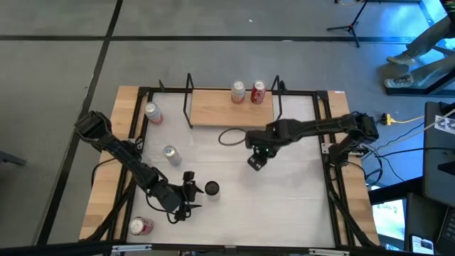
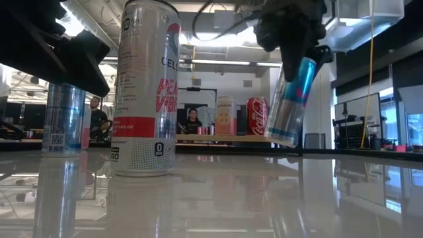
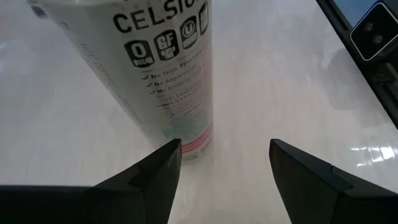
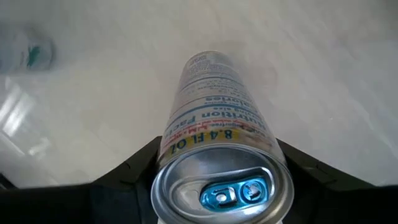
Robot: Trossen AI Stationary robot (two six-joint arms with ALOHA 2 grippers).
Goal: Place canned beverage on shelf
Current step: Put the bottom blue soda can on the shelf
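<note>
My right gripper (image 1: 256, 159) is shut on a slim blue-and-silver can (image 2: 289, 99), held above the table's middle, in front of the shelf. The shelf (image 1: 217, 112) is a light-wood board with black rod uprights at the table's far edge. Two cans (image 1: 237, 92) (image 1: 258, 92) stand on its right end. My left gripper (image 1: 189, 189) is open near the table's front. A tall white Celsius can (image 1: 212, 188) stands upright on the table just beyond its fingertips (image 3: 163, 163), untouched. My right gripper pinches the slim can between its two fingers (image 4: 134, 169), on the can's side wall near its top end (image 4: 186, 140). The fingers come from above, slanting down. The can hangs below them, tilted, with its bottom (image 2: 281, 135) clear of the table.
Three more cans are on the table: one at the far left (image 1: 153, 114), one left of middle (image 1: 169, 154) and one at the near left corner (image 1: 140, 225). A dark cable loop (image 1: 231, 136) lies before the shelf. The shelf's left part is bare.
</note>
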